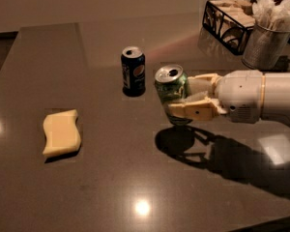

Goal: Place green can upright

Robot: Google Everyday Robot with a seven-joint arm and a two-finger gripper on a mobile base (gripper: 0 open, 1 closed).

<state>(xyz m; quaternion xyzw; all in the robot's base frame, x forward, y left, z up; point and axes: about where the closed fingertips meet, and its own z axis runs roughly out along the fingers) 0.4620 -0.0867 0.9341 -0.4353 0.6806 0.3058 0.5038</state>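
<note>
In the camera view, a dark grey, glossy tabletop is seen, with 2 bright light reflections on it. The green aluminium soda can, marked with white-silver mottling, is held right of the table's middle, nearly upright with a slight tilt, its silver pull-tab end turned upward. It is clasped by the cream-coloured two-finger gripper, which reaches in from the right on a white cylindrical arm. 1 of its fingers is pressed across the can's lower front and the other lies against its far side, so the hand is closed around the can. Whether the can's base touches the table cannot be told; a dark shadow is cast just below it. A dark blue Pepsi can stands upright just left of the held can, apart from it. A pale yellow wavy sponge lies flat well to the left. At the far right, a black wire basket is placed beside a metal mesh cup stuffed with white paper napkins.
</note>
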